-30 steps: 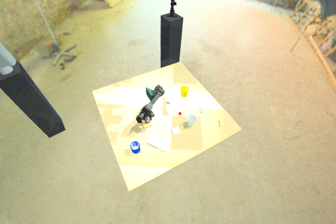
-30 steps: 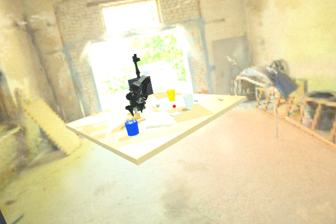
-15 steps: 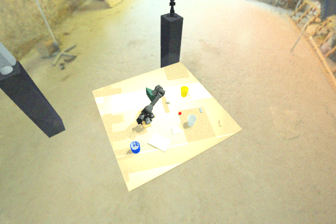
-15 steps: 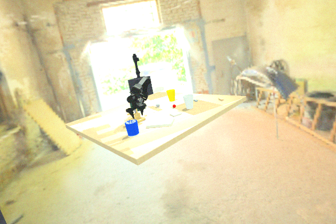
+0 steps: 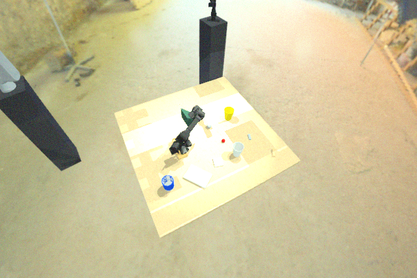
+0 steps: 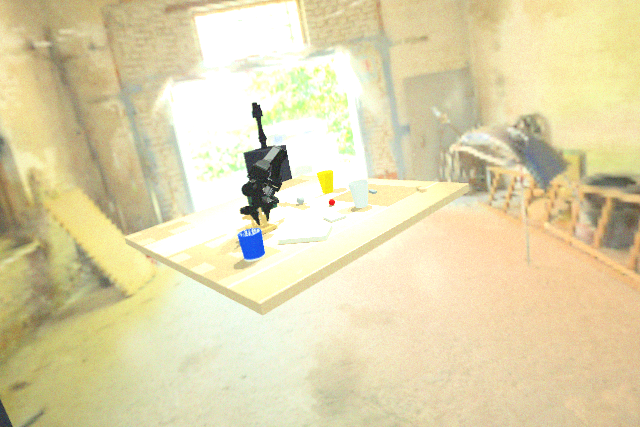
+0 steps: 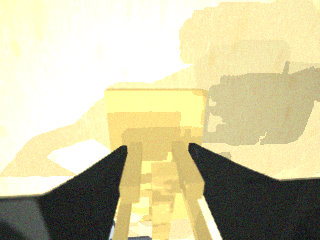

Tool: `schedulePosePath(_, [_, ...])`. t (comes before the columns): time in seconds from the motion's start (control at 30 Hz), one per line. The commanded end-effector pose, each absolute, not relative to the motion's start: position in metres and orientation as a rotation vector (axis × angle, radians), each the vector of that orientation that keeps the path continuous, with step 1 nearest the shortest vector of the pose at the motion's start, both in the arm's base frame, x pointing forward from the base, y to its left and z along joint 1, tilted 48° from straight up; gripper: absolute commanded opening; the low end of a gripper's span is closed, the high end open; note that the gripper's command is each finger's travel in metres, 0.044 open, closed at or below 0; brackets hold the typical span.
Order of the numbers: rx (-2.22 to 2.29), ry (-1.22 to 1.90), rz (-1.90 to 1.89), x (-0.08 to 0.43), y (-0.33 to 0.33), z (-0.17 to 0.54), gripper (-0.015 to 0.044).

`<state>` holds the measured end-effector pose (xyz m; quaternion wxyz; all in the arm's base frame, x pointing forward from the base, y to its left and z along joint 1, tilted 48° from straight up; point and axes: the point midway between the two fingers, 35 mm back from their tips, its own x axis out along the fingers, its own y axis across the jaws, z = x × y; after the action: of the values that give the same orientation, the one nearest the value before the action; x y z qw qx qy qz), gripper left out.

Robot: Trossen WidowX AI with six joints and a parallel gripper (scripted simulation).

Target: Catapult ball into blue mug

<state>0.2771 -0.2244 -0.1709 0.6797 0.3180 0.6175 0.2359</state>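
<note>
The yellow wooden catapult (image 5: 182, 155) (image 6: 268, 227) (image 7: 150, 102) stands on the table, mostly under the arm in the top and exterior views. My gripper (image 6: 263, 220) (image 7: 158, 149) points down at it. In the wrist view its two black fingers are shut against the outer sides of the catapult's two rails. A small red ball (image 5: 223, 140) (image 6: 331, 202) lies on the table, away from the gripper and the catapult. The blue mug (image 5: 168, 185) (image 6: 251, 245) stands upright near the table edge, close to the catapult. The catapult's lower end is cut off in the wrist view.
A white slab (image 5: 197, 176) (image 6: 305, 233) lies beside the blue mug. A small white square (image 5: 217, 162), a pale cup (image 5: 237, 150) (image 6: 359, 195), a yellow mug (image 5: 229, 113) (image 6: 325, 182), a pale round object (image 5: 208, 127) and a dark green object (image 5: 185, 115) are farther off.
</note>
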Motion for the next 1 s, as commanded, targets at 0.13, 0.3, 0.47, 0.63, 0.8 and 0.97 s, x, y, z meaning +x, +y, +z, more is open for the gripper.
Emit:
schedulePosePath(0.13, [0.712,1.388,0.529,0.276,-0.231,-0.166,0.0059])
schedulePosePath(0.3, [0.713,1.388,0.528,0.27,-0.26,-0.137,0.0])
schedulePosePath(0.47, [0.753,1.405,0.495,0.27,-0.26,-0.137,0.0])
schedulePosePath(0.63, [0.889,1.459,0.38,0.27,-0.26,-0.137,0.0])
schedulePosePath(0.8, [1.025,1.507,0.259,0.27,-0.26,-0.139,0.0])
schedulePosePath(0.97, [1.159,1.548,0.132,0.27,-0.262,-0.142,0.0])
